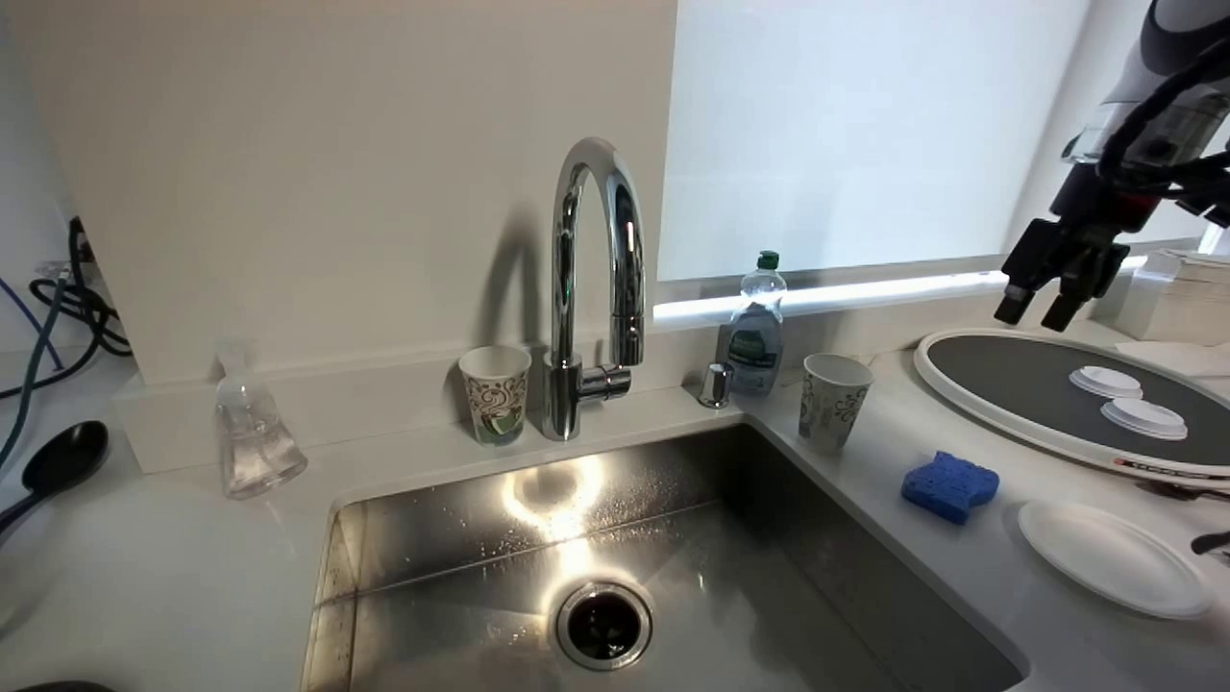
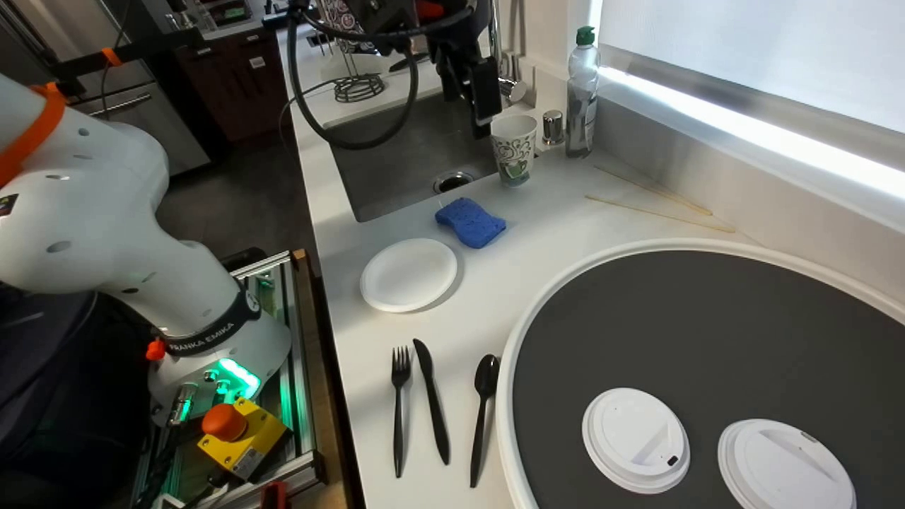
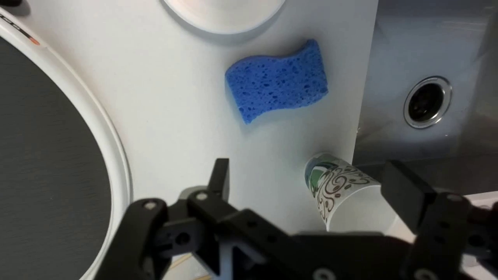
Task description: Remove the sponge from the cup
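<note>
The blue sponge lies flat on the counter beside the sink, outside any cup; it also shows in an exterior view and in the wrist view. A pale, tapered paper cup with a printed swirl pattern stands upright near the sink corner, apart from the sponge; it also shows in an exterior view. In the wrist view the visible inside of this cup is bare. My gripper is open and empty above the counter; it shows in both exterior views.
A similar cup stands by the faucet. A soap bottle stands behind the sink corner. A white plate, black cutlery, stir sticks and a round tray with lids lie nearby. The sink is open.
</note>
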Tool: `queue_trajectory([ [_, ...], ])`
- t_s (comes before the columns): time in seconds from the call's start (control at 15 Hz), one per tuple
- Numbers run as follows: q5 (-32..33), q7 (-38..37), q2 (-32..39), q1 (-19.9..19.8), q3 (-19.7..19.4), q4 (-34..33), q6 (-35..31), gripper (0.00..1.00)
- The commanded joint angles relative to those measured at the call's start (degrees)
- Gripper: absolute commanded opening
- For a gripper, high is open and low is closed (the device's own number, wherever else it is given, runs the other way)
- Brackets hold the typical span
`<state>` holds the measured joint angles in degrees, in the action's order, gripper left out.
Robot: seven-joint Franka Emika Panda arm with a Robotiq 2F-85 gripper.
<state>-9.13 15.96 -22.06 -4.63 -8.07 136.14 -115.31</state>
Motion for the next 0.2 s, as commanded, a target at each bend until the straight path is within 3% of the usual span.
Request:
queue_trajectory([
  [0.0, 0.28, -0.06, -0.35, 0.54, -0.37, 0.2, 0.11, 1.0],
  [0.13, 0.38, 0.06, -0.65, 0.63, -0.36, 0.51, 0.11, 1.0],
])
